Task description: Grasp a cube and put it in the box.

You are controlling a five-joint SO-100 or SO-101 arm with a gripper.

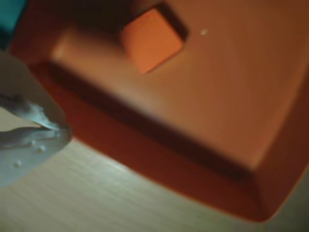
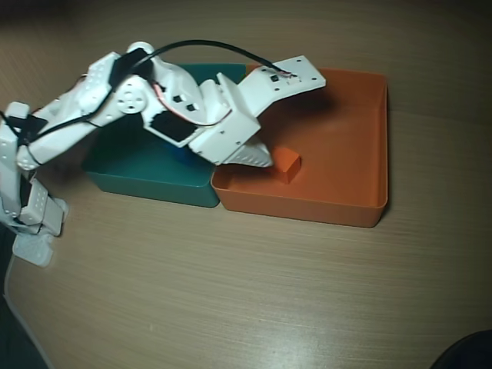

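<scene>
Cube (image 1: 150, 44), seemingly light, stiff and matte, rests free on the box (image 2: 350, 138) floor, best pinched across opposite flat faces; the gripper (image 1: 50, 126) looks closed and empty.

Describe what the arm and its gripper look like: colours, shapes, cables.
The arm is built from white plastic segments with round joint housings and dark screw holes. A black cable arcs over it, and thin red wires show near a joint. The gripper, blurred in the wrist view, has pale, white-grey rounded fingers.
</scene>
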